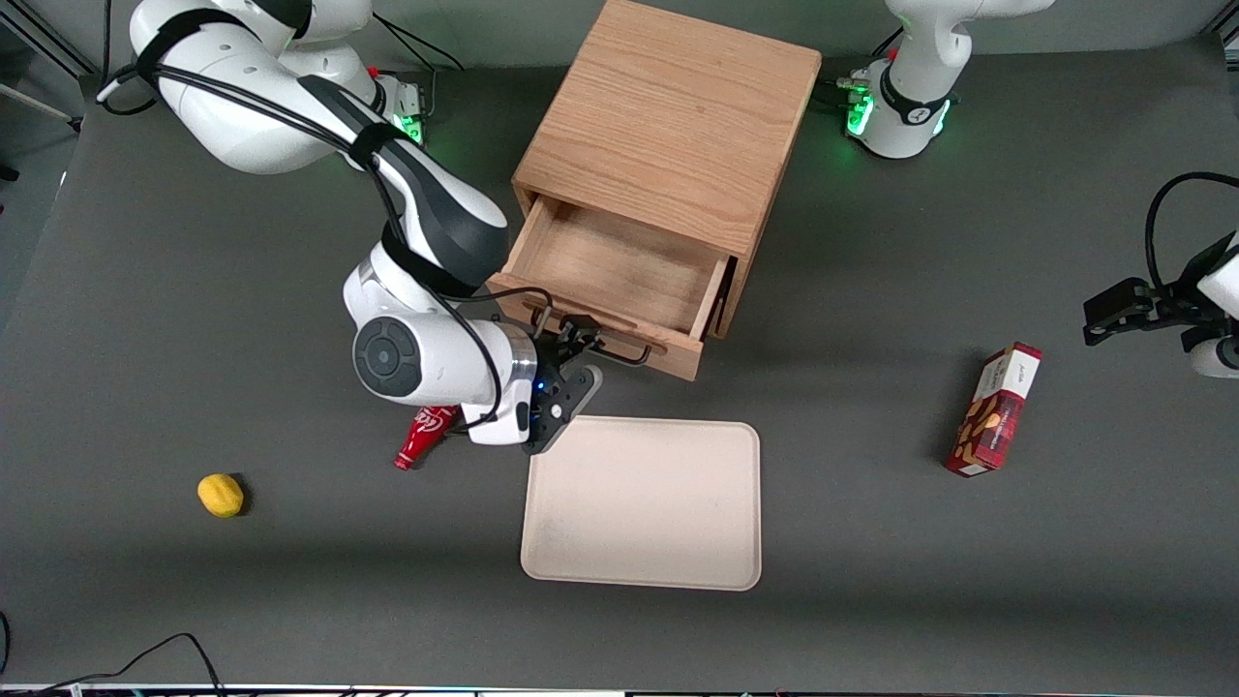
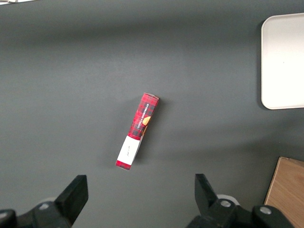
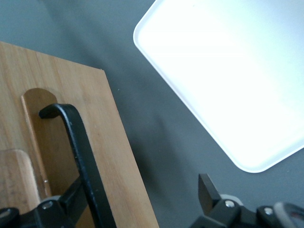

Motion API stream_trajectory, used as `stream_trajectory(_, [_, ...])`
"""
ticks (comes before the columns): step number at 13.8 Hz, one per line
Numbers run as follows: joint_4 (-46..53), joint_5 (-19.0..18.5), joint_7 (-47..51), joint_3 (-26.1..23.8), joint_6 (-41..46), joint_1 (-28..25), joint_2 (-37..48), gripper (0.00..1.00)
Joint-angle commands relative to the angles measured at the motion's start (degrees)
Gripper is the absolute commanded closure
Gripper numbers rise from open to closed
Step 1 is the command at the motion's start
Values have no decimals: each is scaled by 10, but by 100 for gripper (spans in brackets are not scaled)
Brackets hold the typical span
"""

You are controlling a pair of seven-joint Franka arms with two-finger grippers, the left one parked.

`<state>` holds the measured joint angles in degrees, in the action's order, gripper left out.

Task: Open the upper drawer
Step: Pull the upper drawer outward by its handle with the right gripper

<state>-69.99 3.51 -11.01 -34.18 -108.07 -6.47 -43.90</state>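
Front view: we see the upper drawer (image 1: 619, 266) pulled well out of the wooden cabinet (image 1: 668, 116), its inside bare.

Our tool (image 1: 579, 341) sits at the drawer's front panel, at the black wire handle (image 1: 619, 350). In the right wrist view the handle (image 3: 80, 156) runs past one finger (image 3: 71, 199), the other finger (image 3: 207, 190) stands well apart, so the tool is spread open with no grip. A cream tray (image 1: 644, 503) lies nearer the camera than the drawer. A red bottle (image 1: 424, 438) pokes out under the wrist, a lemon (image 1: 221, 495) toward the working arm's end, a red box (image 1: 995, 409) toward the parked arm's end of the table (image 1: 968, 581).
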Motion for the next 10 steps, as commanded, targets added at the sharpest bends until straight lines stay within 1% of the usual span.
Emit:
stream_trajectory(1, [49, -13, 5, 5, 5, -6, -26, 0])
stream_trajectory(4, [78, -14, 3, 17, 6, -6, -42, 0])
stream_trajectory(6, [86, -15, -13, 23, 6, -6, -44, 0])
stream_trajectory(10, [99, -16, -15, 36, 8, -1, -44, 0])
